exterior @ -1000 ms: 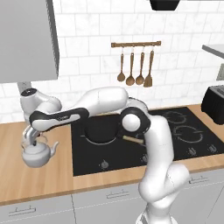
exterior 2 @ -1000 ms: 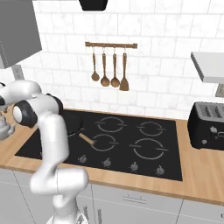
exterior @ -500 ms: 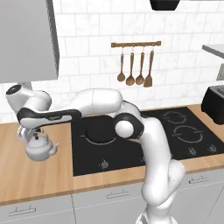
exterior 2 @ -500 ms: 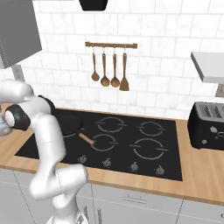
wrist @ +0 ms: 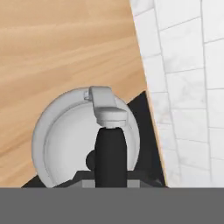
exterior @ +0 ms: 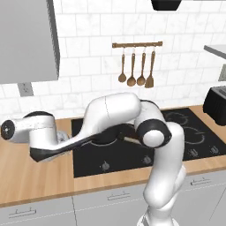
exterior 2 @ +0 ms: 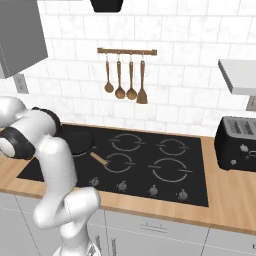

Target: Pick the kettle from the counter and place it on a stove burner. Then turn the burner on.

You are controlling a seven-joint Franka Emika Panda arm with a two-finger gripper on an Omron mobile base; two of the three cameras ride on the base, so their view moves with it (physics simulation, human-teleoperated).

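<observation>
Since half a second ago the white arm has swung lower over the light brown wooden table (exterior: 26, 176), hiding the small shiny silver kettle (wrist: 65, 135) from the left base view. Hand view: the kettle hangs above the table, black arched handle (wrist: 110, 153) running six-to-twelve o'clock. Fingers: pinching the handle.

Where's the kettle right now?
In the hand view the kettle is held in the gripper above the counter, close to the tiled wall.
</observation>
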